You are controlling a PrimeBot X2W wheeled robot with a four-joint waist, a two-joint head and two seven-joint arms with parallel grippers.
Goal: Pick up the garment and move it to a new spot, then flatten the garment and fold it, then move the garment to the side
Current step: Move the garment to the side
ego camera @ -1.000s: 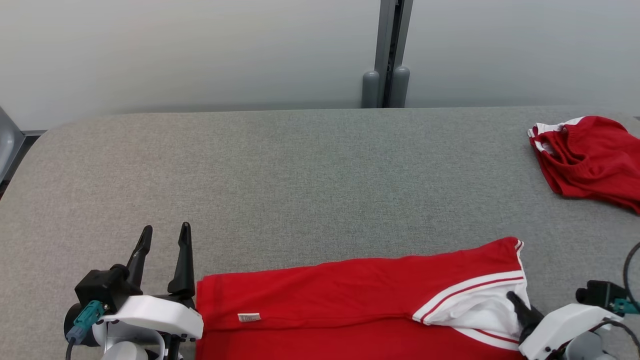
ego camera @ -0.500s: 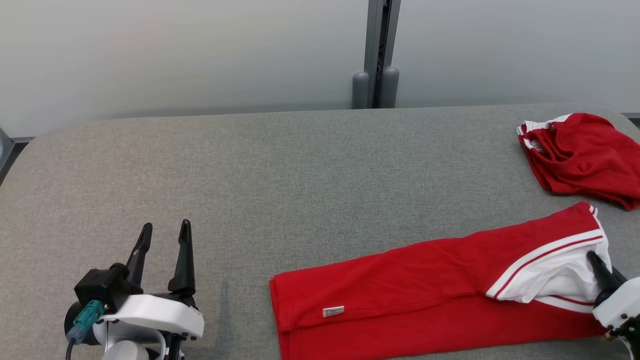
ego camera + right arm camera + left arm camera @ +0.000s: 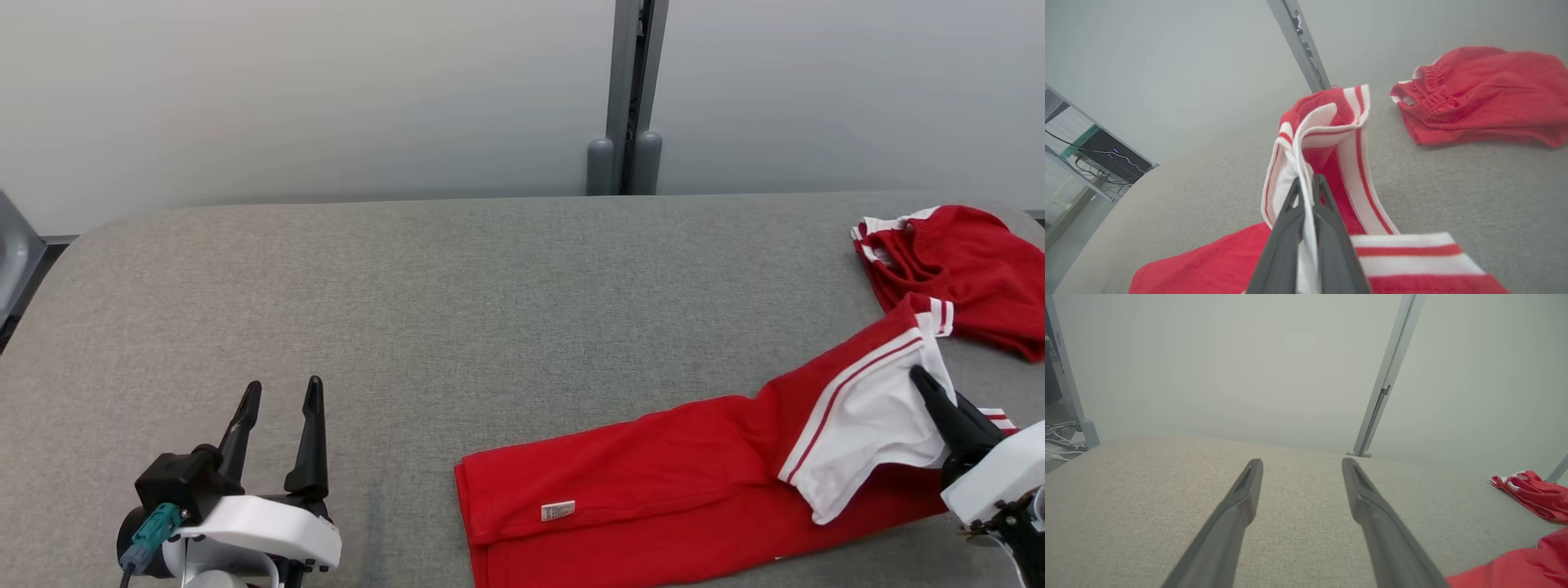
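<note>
While right gripper [image 3: 921, 377] clamps the white sleeve [image 3: 865, 425], red garment [image 3: 653, 474] lies left of it: likely light, limp, dragging on the surface [image 3: 490, 310]. Left gripper [image 3: 284, 384] wide, empty.

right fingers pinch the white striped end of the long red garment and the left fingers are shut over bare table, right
No: the left gripper is open over the bare table, as the left wrist view shows. The right gripper does pinch the garment by its white striped end.
</note>
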